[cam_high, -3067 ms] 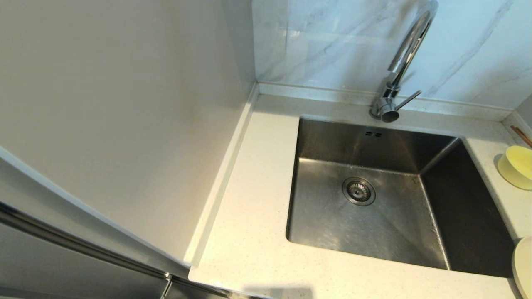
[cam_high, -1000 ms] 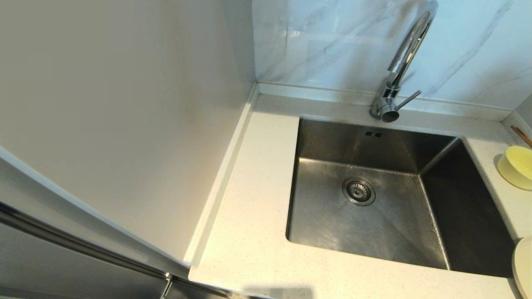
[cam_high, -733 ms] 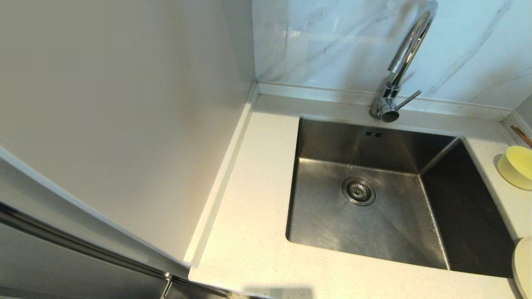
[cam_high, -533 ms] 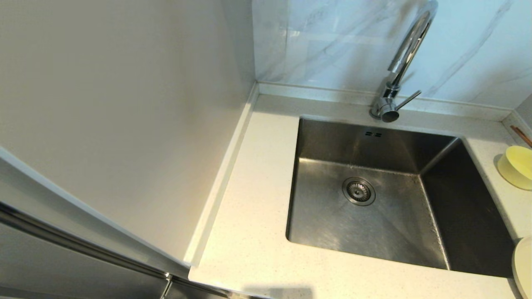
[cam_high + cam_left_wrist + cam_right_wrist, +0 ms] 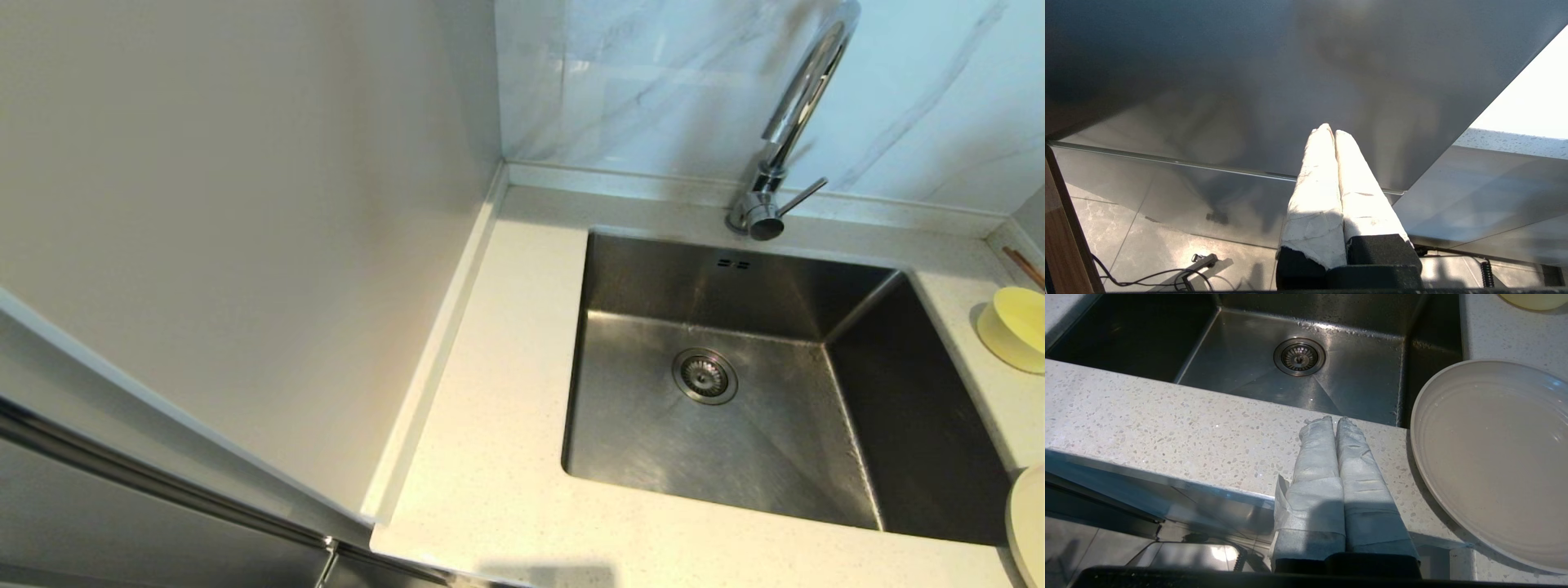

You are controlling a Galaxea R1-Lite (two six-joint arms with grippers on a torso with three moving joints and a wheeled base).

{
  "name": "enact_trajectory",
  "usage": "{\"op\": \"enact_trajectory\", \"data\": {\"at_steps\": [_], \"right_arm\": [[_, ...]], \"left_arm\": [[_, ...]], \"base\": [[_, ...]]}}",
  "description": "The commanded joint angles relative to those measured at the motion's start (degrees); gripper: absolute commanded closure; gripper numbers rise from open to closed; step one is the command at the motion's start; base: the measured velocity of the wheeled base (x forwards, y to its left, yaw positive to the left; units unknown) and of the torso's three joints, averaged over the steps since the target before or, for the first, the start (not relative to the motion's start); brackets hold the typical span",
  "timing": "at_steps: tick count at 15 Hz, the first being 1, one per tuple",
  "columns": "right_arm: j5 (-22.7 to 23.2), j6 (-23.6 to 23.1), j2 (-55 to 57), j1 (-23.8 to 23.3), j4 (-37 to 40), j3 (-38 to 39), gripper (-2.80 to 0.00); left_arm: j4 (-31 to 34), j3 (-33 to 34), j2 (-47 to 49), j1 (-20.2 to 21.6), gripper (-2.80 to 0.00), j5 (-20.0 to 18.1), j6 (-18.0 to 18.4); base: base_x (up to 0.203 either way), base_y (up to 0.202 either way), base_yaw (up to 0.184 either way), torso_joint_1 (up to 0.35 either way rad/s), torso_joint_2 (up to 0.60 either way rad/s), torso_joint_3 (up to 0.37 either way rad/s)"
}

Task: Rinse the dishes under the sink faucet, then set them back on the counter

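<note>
Head view: chrome gooseneck faucet (image 5: 784,147) at the back rim of the steel sink (image 5: 653,441), set in the speckled counter (image 5: 490,457). Pale-yellow bowl (image 5: 1015,329) on the counter right of the sink, brown chopsticks (image 5: 1024,267) just behind it, cream plate (image 5: 1027,523) at the near right corner. Neither arm visible here.

Left wrist view: left gripper (image 5: 1329,131) clenched, taped fingers pressed together, holding nothing, low beside a grey cabinet front (image 5: 1249,102).

Right wrist view: right gripper (image 5: 1332,421) clenched and empty, over the counter's front strip, just beside the plate (image 5: 1494,457), not touching it.
</note>
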Motion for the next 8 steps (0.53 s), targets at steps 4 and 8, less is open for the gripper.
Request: {"op": "enact_trajectory", "data": {"at_steps": [4,8], "right_arm": [[0.15,-0.70,0.09,0.01,0.18,0.37,0.00],[-0.10,-0.10,0.09,0.01,0.03,0.45,0.00]], "left_arm": [[0.02,0.00,0.00,0.00,0.00,0.04,-0.02],[0.02,0.00,0.00,0.00,0.00,0.03,-0.02]], "base": [[0.000,0.000,0.000,0.000,0.00,0.000],[0.000,0.000,0.000,0.000,0.00,0.000]]}}
